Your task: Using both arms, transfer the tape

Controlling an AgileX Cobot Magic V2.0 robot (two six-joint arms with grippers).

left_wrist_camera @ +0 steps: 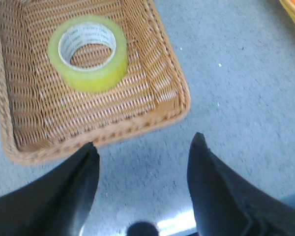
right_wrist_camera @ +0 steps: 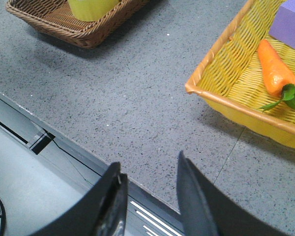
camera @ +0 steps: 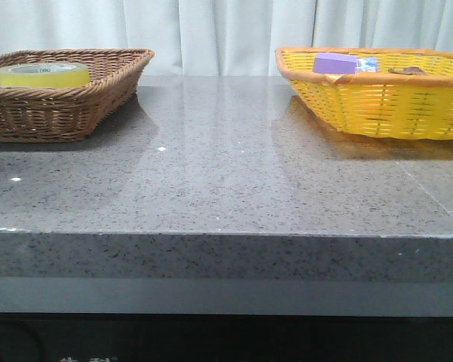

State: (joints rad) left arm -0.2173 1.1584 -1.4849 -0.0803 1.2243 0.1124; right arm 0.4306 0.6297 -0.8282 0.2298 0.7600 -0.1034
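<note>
Tape (left_wrist_camera: 87,51), a glossy translucent yellow roll with a white printed core, lies flat in the brown woven wicker basket (left_wrist_camera: 163,93) at the worktop's far left corner. Both black grippers are spread and hold nothing: the left gripper (left_wrist_camera: 143,153) above speckled grey stone beside that basket, the right gripper (right_wrist_camera: 148,173) over the near edge. A yellow plastic-weave basket (right_wrist_camera: 221,69) at the far right corner holds a purple block (right_wrist_camera: 291,22) and an orange carrot (right_wrist_camera: 274,69).

Translucent yellow tape (left_wrist_camera: 88,52), white core with green print. Brown woven basket (camera: 75,102) under it. Yellow woven basket (camera: 377,105) with orange-tan rim. Purple block (right_wrist_camera: 293,22), orange carrot (right_wrist_camera: 275,69) with green leaves. Grey speckled table (camera: 226,173). Black left gripper (left_wrist_camera: 143,150), black right gripper (right_wrist_camera: 148,169). White curtain (camera: 211,34) behind.
</note>
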